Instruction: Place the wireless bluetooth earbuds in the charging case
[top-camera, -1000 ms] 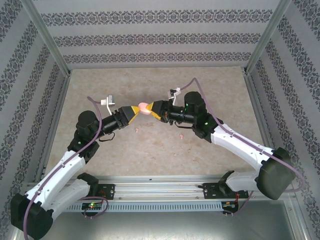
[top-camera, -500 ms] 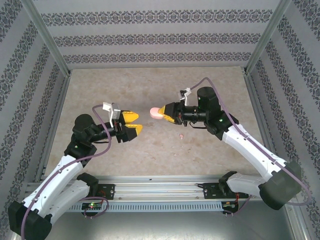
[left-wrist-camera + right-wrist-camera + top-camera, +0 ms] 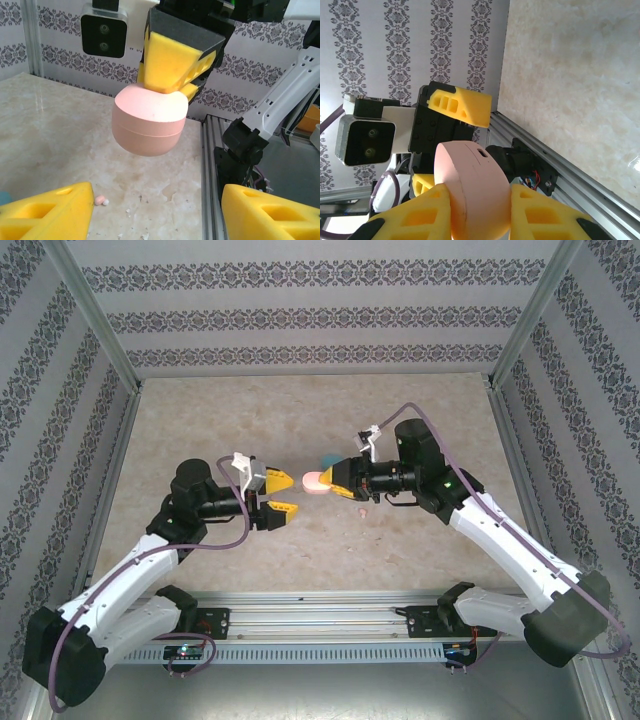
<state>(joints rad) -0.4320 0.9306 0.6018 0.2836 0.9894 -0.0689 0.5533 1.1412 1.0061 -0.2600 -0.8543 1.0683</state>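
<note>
Pink case (image 3: 148, 125): is looking like smooth plastic, softly matt, with a thin seam.
Fingers (image 3: 175, 60): are looking like matt yellow plastic, a little grainy.
Pink earbud (image 3: 101, 201): is looking like smooth plastic, but too tiny to be sure.
Tabletop (image 3: 300, 410): is looking like smooth beige stone, shining a little.
Walls (image 3: 300, 330): are looking like matt printed paper.
Frame bars (image 3: 93, 320): are shining dully like bare metal.
Arm shells (image 3: 510, 545): are gleaming like glossy white plastic.
</note>
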